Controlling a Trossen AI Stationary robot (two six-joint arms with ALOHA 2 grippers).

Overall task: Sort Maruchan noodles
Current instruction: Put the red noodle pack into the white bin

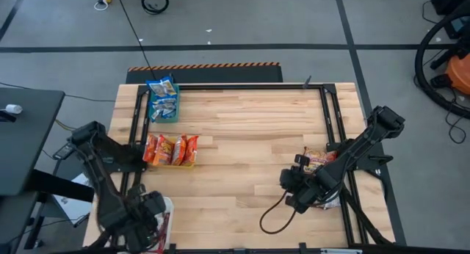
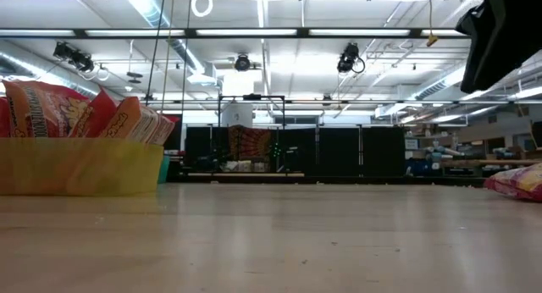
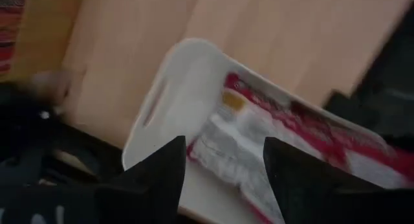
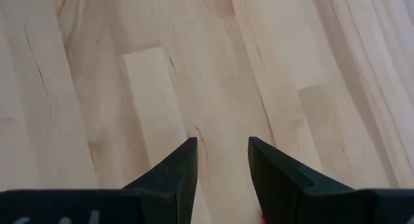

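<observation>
Blue-and-white noodle packets [image 1: 162,93] stand in a teal bin [image 1: 164,119] near the far-left corner. Orange-red packets [image 1: 170,147] [image 2: 76,111] stand in a yellow bin [image 1: 183,164] [image 2: 80,174]. A silver-white packet with red print [image 3: 278,130] lies in a white bin [image 3: 174,88] [image 1: 168,207] at the near-left edge. My left gripper [image 1: 156,211] [image 3: 223,166] hovers open above that bin. An orange-pink packet [image 1: 319,160] [image 2: 518,181] and a white-and-pink one lie flat on the table at the right. My right gripper [image 1: 286,182] [image 4: 223,160] is open over bare wood, just left of those packets.
A black metal frame [image 1: 324,114] runs along the table's left, far and right sides. A black cable [image 1: 273,219] loops from my right arm above the table. Bare wood [image 1: 250,129] stretches across the middle between the bins and the right packets.
</observation>
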